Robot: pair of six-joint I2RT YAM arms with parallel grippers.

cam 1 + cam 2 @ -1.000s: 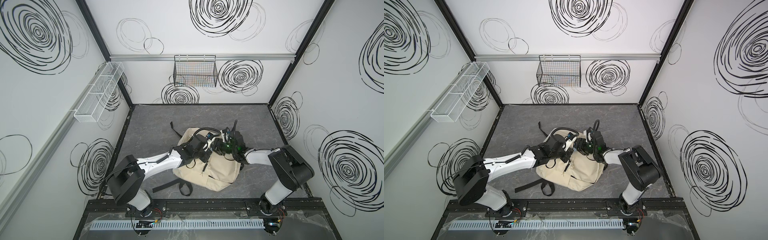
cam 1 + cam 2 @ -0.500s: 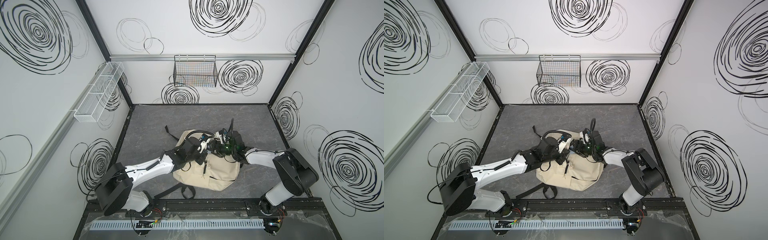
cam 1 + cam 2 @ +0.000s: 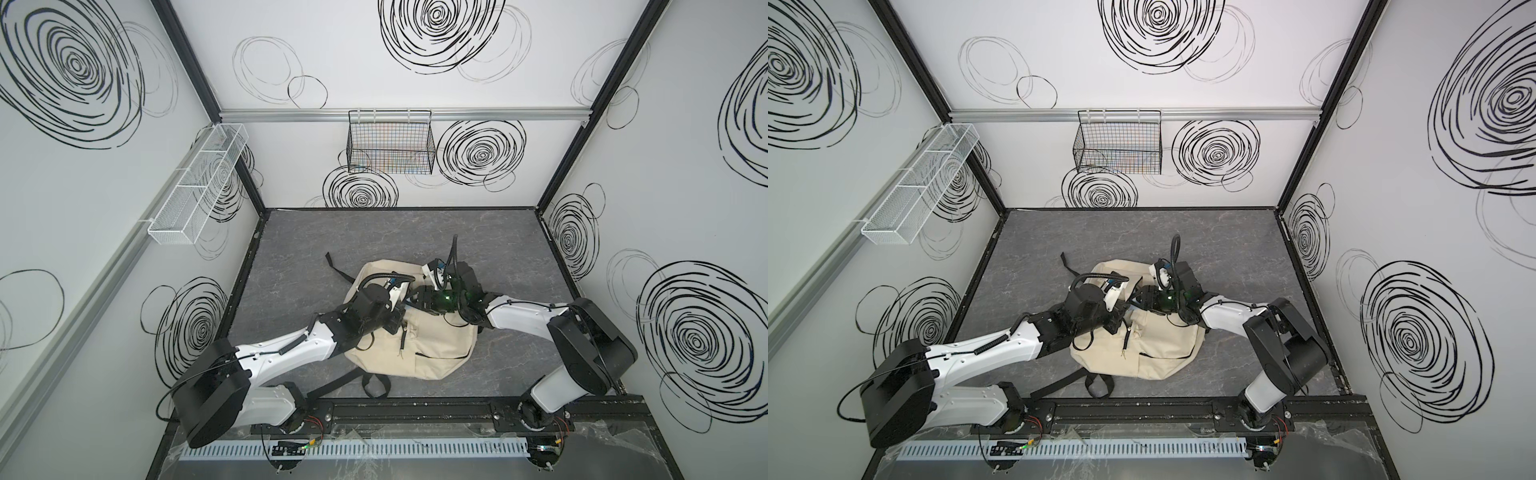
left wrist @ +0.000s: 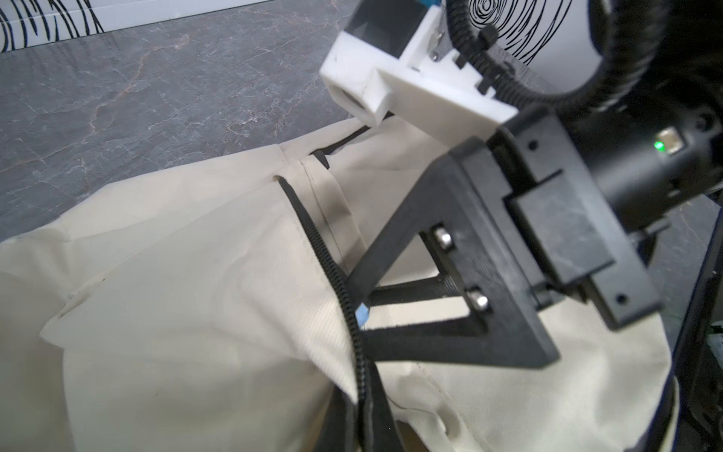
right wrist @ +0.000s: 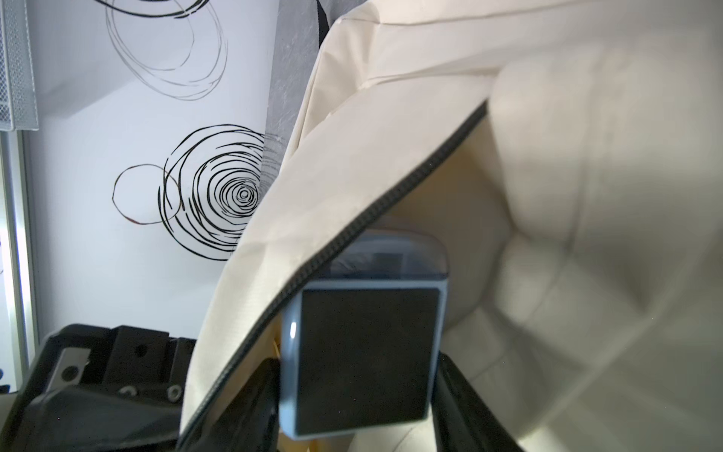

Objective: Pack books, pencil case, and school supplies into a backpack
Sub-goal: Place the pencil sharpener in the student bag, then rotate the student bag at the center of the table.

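The cream backpack (image 3: 432,349) (image 3: 1158,353) lies on the grey floor in both top views, and both arms meet over its upper part. My left gripper (image 3: 401,320) (image 4: 367,395) is shut on the black zipper edge (image 4: 313,238) of the backpack and holds the flap up. Inside that opening my right gripper (image 3: 415,297) (image 5: 358,395) is shut on the school supplies, a light blue pencil sharpener (image 5: 364,352) with a black base. Its black fingers (image 5: 250,395) press both sides. The books and pencil case are hidden.
A black wire basket (image 3: 390,145) hangs on the back wall and a white mesh shelf (image 3: 199,183) on the left wall. Black straps (image 3: 374,384) trail from the backpack toward the front rail (image 3: 415,409). Bare grey floor (image 3: 415,232) lies behind the backpack.
My left arm has drawn the backpack's zipper edge leftwards and the bag shifted with it. My right gripper with the sharpener has followed to the left, into the opening.
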